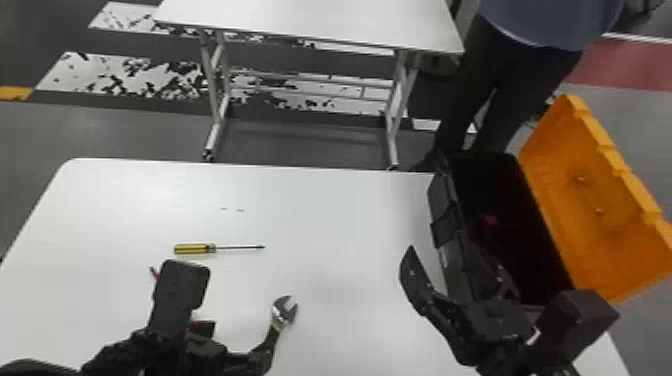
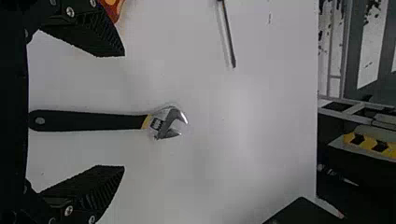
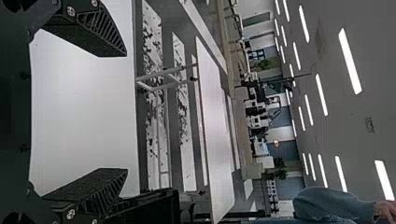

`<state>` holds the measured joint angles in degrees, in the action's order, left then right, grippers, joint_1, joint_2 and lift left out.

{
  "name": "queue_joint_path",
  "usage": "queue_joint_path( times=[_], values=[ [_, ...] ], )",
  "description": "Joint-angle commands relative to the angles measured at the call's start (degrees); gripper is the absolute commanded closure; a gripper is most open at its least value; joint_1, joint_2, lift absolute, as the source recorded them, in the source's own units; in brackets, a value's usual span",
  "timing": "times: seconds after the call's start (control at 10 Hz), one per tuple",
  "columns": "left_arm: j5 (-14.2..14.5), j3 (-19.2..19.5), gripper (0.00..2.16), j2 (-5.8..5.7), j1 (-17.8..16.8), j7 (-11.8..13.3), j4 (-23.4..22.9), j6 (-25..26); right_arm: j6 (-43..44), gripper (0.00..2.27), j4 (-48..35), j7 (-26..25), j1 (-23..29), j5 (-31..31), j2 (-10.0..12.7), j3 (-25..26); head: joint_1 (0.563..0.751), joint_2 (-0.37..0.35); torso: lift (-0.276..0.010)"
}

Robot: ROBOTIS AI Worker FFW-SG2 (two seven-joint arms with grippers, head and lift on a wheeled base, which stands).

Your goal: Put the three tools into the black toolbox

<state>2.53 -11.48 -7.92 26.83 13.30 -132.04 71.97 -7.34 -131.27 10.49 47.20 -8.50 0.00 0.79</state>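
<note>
My left gripper [image 1: 230, 307] is open over the front left of the white table, and the adjustable wrench [image 1: 285, 310] lies by it. In the left wrist view my left gripper [image 2: 123, 111] has its fingers apart on either side of the wrench's black handle [image 2: 88, 120], touching neither. A yellow-handled screwdriver [image 1: 195, 248] lies farther back. A red-and-black item [image 1: 202, 328] is partly hidden behind the left gripper. The black toolbox [image 1: 450, 250] stands at the right, with something red [image 1: 490, 220] inside. Beside its near end is my right gripper [image 1: 457, 280]; in the right wrist view the right gripper [image 3: 126, 112] is open.
The toolbox's orange lid [image 1: 590, 200] stands open on its right side. Two small dark marks are on the table [image 1: 340, 210] behind the screwdriver. Another white table [image 1: 310, 22] stands beyond a floor gap.
</note>
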Motion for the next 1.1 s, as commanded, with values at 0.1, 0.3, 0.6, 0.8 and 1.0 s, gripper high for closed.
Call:
queue_joint_path(
  times=[0.1, 0.3, 0.6, 0.8, 1.0],
  values=[
    [-0.8, -3.9, 0.15, 0.01, -4.2, -0.8, 2.9, 6.9, 0.0, 0.12, -0.7, 0.1, 0.2, -0.5, 0.1, 0.1, 0.695, -0.159, -0.051],
    [-1.6, -6.5, 0.15, 0.27, -6.7, -1.6, 4.6, 10.4, 0.0, 0.12, -1.1, 0.1, 0.4, -1.0, 0.1, 0.4, 0.695, -0.175, -0.051],
    [-3.3, -10.6, 0.15, 1.50, -11.4, -4.5, 6.3, 18.1, 0.3, 0.12, -1.2, 0.2, 0.5, -2.7, 0.1, 1.6, 0.695, -0.207, -0.051],
    [-5.0, -12.1, 0.15, 2.29, -13.0, -4.7, 8.4, 18.1, 0.5, 0.12, -1.1, 0.9, 0.3, -3.9, 0.1, 2.4, 0.695, -0.221, -0.051],
    [-5.5, -13.0, 0.15, 3.17, -14.6, -4.9, 10.8, 18.1, 0.7, 0.12, -0.7, 1.0, 0.0, -4.5, 0.1, 2.9, 0.695, -0.240, -0.051]
  ],
)
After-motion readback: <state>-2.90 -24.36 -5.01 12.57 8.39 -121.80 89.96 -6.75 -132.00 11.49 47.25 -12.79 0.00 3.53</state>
